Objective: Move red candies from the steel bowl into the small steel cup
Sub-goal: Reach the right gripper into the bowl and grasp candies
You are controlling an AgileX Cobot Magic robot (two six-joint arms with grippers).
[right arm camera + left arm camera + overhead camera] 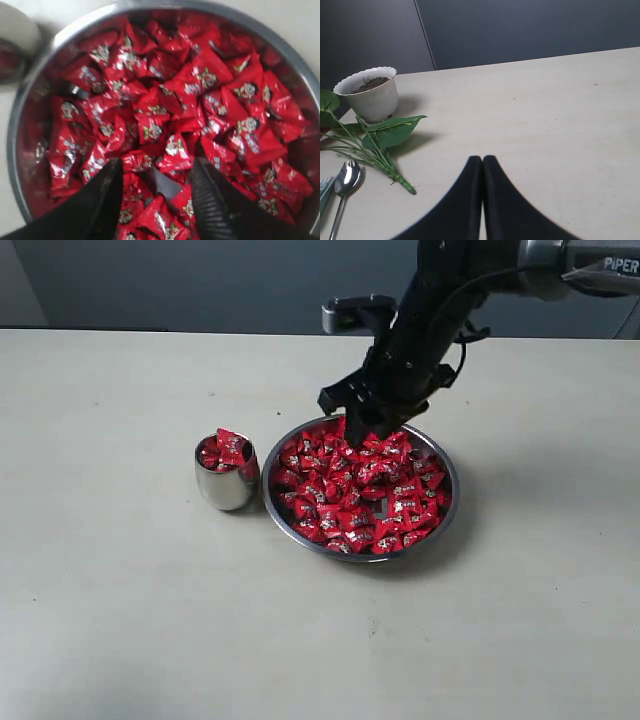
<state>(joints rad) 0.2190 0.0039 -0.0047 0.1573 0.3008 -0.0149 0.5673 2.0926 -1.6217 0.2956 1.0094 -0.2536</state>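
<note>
Near the middle of the table (120,620), the steel bowl (453,475) of red candies (350,495) sits just beside the small steel cup (222,490). The right gripper (157,162), jaws apart, is above the heap, tips clear of the candies; the left gripper (482,160) is closed tight.

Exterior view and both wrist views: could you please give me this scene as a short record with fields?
steel bowl: wide, heaped with red candies
small steel cup: upright, close beside the bowl, several candies showing above its rim
right claw: open, tips above the bowl's candies
left claw: shut, empty, over bare table
left wrist view also shows: white pot, leafy stem, spoon
</note>
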